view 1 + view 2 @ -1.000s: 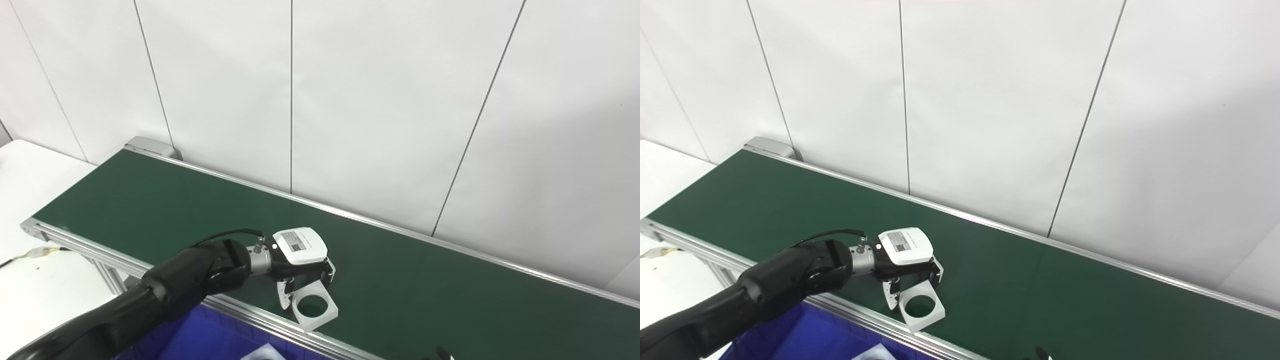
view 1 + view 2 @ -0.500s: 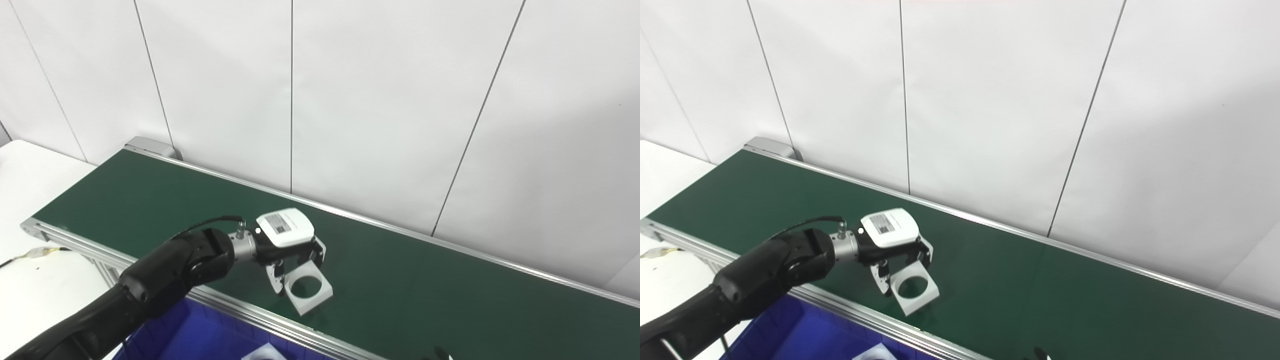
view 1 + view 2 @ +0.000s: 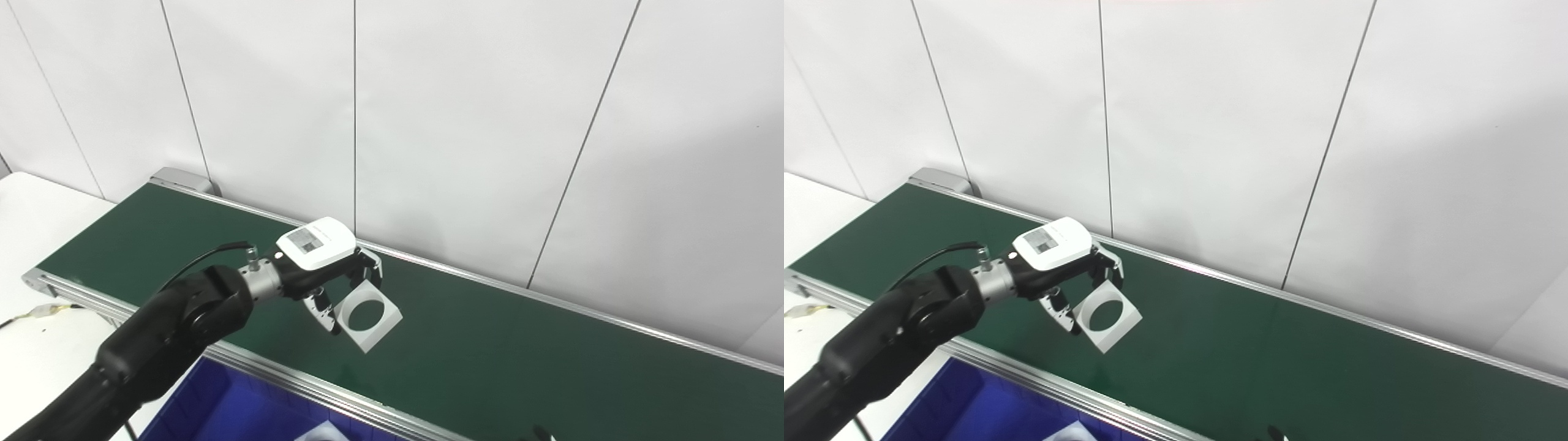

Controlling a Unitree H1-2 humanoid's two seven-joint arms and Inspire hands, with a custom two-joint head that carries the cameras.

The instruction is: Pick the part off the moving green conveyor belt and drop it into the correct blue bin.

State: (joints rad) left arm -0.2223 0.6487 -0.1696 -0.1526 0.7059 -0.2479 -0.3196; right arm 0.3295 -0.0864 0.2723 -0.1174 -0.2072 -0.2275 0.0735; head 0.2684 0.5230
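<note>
**Part in the air, bin waits below and near**

The left robot hand [image 3: 334, 278] has its fingers clamped on the white square part [image 3: 367, 315], the flat plate with the round hole through it, and it is clear of the belt! The part hangs tilted, one corner pointing down, just to the right of the palm and a touch below it, over the near half of the green conveyor belt [image 3: 527, 349]. Its flat face looks toward the cameras, so the hole shows as a full ring.

Here is what matters for the drop: the blue bin [image 3: 245, 410] lies on the near side of the belt's silver rail [image 3: 294, 383], lower than the robot hand and toward the left arm's own side. So the carry, by my reading, runs back toward the robot and down, across that rail. The hanging corner is the lowest point and looks the likeliest thing to catch the rail.

Something white already lies in the bin at the bottom edge; I cannot tell what it is. The right robot hand shows only as a dark tip [image 3: 542, 433] at the bottom edge, too little to judge its state.

The belt is bare, a white table [image 3: 37, 208] sits at far left, and plain white wall panels stand behind.
</note>
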